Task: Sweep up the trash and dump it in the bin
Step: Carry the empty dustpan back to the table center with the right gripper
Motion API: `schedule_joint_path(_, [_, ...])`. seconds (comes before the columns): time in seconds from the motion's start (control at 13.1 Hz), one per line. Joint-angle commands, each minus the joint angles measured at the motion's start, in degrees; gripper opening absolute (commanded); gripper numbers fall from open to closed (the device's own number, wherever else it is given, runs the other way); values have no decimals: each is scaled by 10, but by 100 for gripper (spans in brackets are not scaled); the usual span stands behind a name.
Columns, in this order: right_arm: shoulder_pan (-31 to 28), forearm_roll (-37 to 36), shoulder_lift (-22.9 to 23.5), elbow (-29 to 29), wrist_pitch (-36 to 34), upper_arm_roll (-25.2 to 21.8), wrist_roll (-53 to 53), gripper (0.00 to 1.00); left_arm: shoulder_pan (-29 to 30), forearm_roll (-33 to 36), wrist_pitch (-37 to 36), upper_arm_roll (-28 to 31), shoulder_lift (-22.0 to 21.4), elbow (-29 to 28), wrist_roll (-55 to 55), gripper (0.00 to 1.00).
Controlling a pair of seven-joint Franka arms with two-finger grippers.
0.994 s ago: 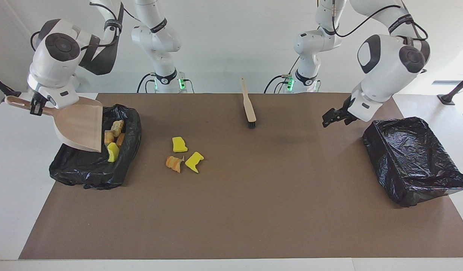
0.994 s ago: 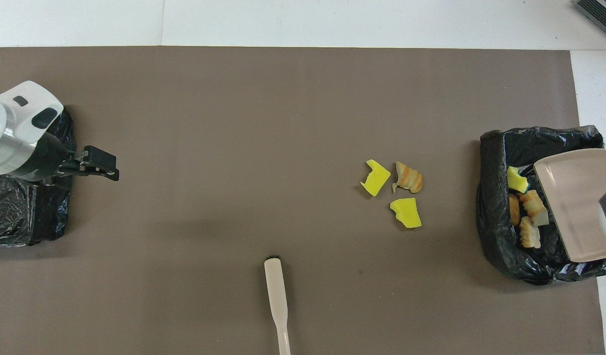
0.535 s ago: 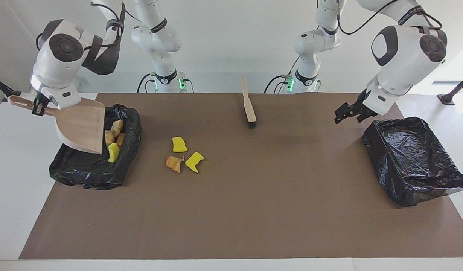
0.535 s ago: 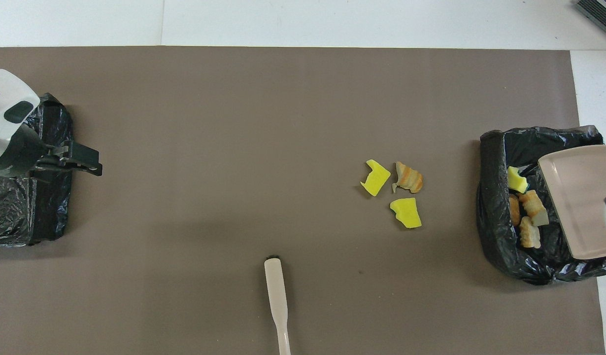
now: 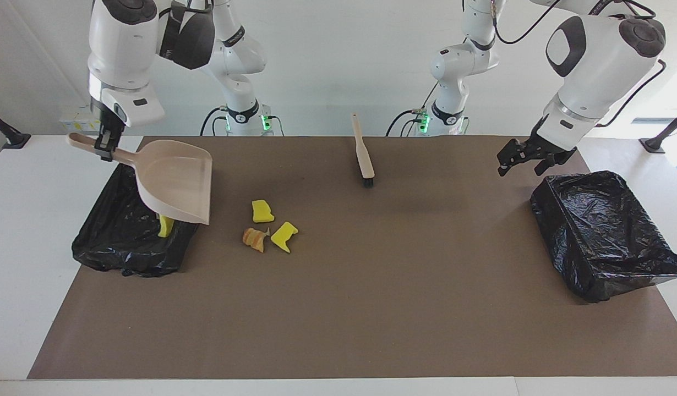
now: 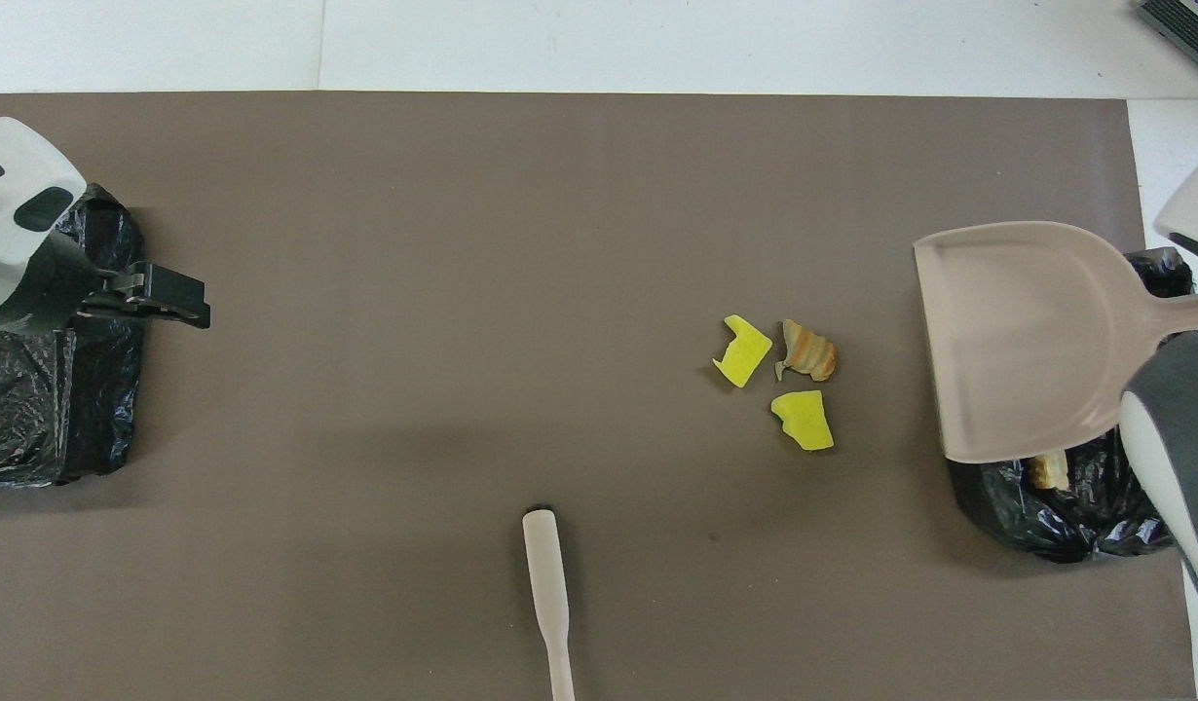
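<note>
The right arm has lifted the beige plastic dustpan (image 5: pixel 176 184) and swung it over the rim of the black-bagged bin (image 5: pixel 126 245) toward the table's middle, hiding most of the dumped pieces. The right gripper (image 5: pixel 104 147) pinches its handle. The left gripper (image 5: pixel 517 159), fingers spread, has risen beside the other black-lined bin (image 5: pixel 602 236). Three pieces of yellow and orange trash (image 5: pixel 269 228) lie on the brown table mat (image 5: pixel 371 302), beside the dustpan's bin. A beige brush (image 5: pixel 364 151) lies nearer the robots.

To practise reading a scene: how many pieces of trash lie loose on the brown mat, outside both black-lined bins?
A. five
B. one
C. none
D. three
D: two yellow foam chunks and one orange-tan striped croissant-shaped bit lie together on the brown mat.
</note>
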Motion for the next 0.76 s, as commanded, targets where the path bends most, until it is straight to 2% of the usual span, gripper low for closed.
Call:
schedule_joint_path(0.0, [36,71,29,9,-1,-1,158,0,-98,11,-11,99,-13,11,23,100])
schedule_joint_path(0.23, [117,107,87,21,4,-1,387,0,-171,12,-45,171,-46,10,85,100])
schedule_joint_path(0.31, [140,124,114,41,20,-1,444,0,-181,19,-59,177,-53,11,87,100])
schedule_joint_path(0.46, [177,150,156,60,62,0,554,0,-175,34,-84,174,-77,12,110,100])
schedule_joint_path(0.69, [225,201,219,106,80,0,741,0,-173,33,-95,173,-97,1,108,100])
